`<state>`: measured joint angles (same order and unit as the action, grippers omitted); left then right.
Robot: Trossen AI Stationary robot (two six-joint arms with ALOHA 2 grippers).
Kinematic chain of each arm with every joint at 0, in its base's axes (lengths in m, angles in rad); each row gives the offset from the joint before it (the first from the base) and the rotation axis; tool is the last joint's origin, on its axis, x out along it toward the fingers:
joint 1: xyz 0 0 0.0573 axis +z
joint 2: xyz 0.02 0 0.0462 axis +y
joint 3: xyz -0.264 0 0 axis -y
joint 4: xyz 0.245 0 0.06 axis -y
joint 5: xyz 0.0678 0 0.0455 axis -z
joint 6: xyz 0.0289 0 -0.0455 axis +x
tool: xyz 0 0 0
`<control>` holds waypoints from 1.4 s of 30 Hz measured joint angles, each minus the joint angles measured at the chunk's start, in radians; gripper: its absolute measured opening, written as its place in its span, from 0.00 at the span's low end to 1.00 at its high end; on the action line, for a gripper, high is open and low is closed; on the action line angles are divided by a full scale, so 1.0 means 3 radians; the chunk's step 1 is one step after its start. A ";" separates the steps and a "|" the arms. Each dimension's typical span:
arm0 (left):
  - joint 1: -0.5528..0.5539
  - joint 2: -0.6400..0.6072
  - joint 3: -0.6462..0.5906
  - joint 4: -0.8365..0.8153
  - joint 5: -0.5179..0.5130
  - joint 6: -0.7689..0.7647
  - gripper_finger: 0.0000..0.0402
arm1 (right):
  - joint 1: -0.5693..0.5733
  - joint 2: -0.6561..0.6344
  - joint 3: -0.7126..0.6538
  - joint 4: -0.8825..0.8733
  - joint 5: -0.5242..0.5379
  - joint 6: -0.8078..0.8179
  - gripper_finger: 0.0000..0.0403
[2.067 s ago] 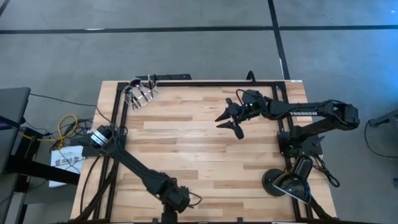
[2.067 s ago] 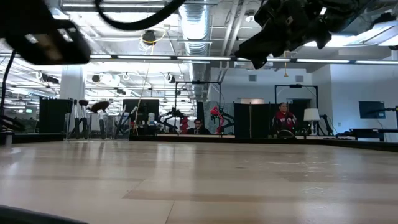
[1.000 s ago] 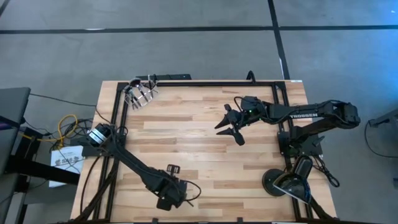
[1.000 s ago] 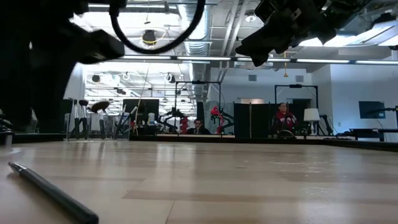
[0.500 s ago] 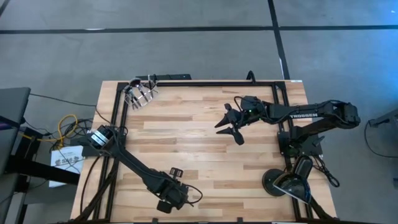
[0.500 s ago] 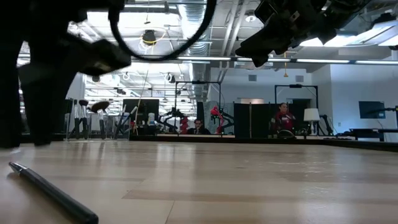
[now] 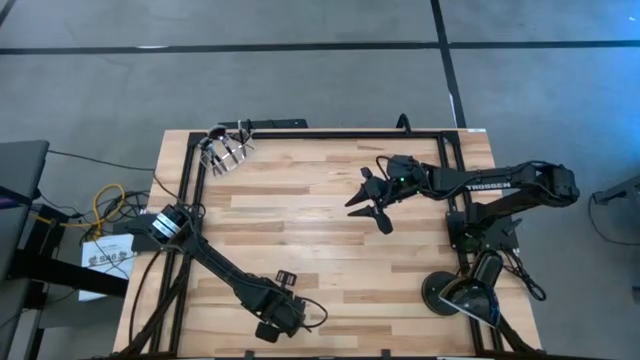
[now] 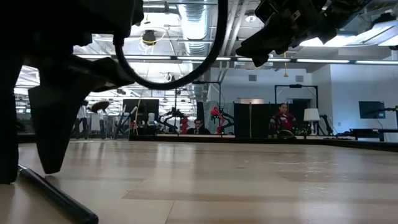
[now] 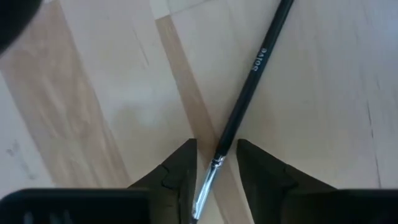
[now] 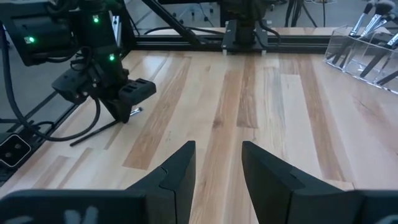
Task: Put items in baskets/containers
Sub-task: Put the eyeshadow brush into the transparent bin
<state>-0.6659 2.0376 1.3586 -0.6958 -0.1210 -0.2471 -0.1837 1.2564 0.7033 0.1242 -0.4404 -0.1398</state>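
One slim makeup brush with a black handle and a silvery ferrule lies flat on the table near its near edge; it also shows in the low view. My left gripper is open and low over it, one finger on each side of the ferrule's start. The clear cup stands at the far left corner with several brushes in it. My right gripper hangs open above the table's middle right.
The round black lamp base sits at the near right corner. A black frame rail runs along the far edge. Bare wood lies between the two grippers. People sit in the room beyond the table.
My left gripper has come down toward the table over the lying brush and shifted slightly toward the far edge, so that its open fingers now stand on either side of the brush. The brush has shifted and turned.
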 joint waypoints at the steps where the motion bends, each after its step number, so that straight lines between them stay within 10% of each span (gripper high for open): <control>1: 0.0000 0.0026 -0.0002 0.0020 0.0017 0.0001 0.28 | 0.0000 0.0000 0.0000 0.0001 0.0000 0.0000 0.30; 21: 0.0142 0.0030 -0.0017 -0.0106 -0.0106 0.0177 0.06 | 0.0000 0.0000 0.0000 -0.0001 0.0001 0.0000 0.30; 36: 0.0525 -0.0909 -0.0023 -0.0619 -0.1468 0.1166 0.03 | 0.0000 0.0510 -0.0067 0.0102 -0.0038 0.0734 0.30; 42: 0.0654 -0.0884 -0.0028 -0.0599 -0.1869 0.2007 0.04 | -0.0069 0.1134 -0.0022 0.1151 -0.1035 0.1530 0.30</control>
<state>-0.4697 1.7724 1.3502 -0.8756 -0.6818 0.3550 -0.2045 1.5967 0.6968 0.4695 -0.7508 0.3193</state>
